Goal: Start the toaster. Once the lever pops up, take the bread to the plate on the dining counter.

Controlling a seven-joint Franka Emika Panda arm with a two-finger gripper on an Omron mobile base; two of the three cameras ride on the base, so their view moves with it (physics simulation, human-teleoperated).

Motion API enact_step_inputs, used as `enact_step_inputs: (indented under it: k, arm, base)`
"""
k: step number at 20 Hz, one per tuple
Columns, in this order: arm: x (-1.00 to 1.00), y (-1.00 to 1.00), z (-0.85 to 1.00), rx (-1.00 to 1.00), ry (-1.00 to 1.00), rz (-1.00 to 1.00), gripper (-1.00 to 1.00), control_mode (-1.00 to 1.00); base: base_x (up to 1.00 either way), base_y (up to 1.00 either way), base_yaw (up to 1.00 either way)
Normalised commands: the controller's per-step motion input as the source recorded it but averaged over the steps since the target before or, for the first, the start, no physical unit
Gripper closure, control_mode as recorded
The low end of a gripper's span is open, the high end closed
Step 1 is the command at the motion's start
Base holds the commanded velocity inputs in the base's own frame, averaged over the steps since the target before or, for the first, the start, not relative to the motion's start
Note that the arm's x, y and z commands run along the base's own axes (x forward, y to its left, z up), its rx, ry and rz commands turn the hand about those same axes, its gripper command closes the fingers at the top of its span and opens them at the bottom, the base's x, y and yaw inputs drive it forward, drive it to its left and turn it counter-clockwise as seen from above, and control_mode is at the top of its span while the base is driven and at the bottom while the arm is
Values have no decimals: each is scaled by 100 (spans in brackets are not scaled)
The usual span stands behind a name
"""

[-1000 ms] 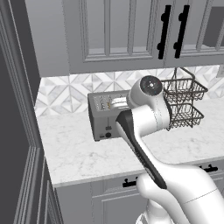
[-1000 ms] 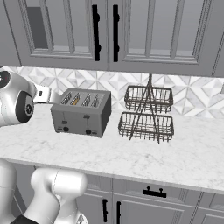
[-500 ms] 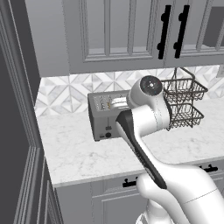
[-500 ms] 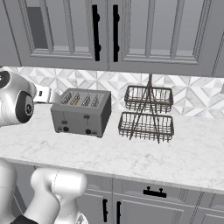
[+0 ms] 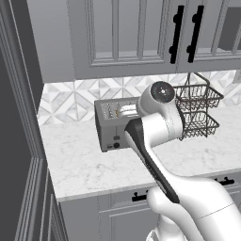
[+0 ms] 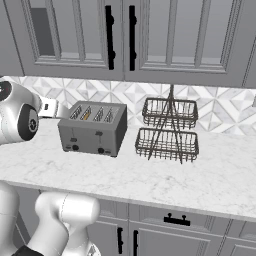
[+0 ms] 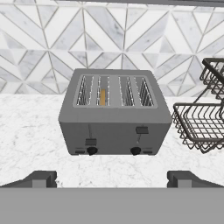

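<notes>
Hand view shows the gripper spread wide and empty before the toaster, whose bread (light, crumbly) wants pinching by its exposed top edge.

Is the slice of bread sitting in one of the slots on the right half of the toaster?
No. In the hand view the bread sits in the second slot from the left of the toaster, on its left half.

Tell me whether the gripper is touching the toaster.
Apart. The hand view shows bare counter between the open gripper and the toaster.
</notes>
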Motion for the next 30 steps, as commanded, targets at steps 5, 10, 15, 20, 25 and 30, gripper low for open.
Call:
enact_step_inputs:
  k: [5,10,15,20,25,30]
  arm:
    - [0,0,0,0,0,0,-100,-100]
    - [0,0,0,0,0,0,-100,-100]
    - [0,0,0,0,0,0,-100,-100]
    - [0,0,0,0,0,0,-100,-100]
    - [0,0,0,0,0,0,-100,-100]
    - [0,0,0,0,0,0,-100,-100]
  base:
    - [0,0,0]
    - [0,0,0]
    - [0,0,0]
    - [0,0,0]
    - [0,0,0]
    - [0,0,0]
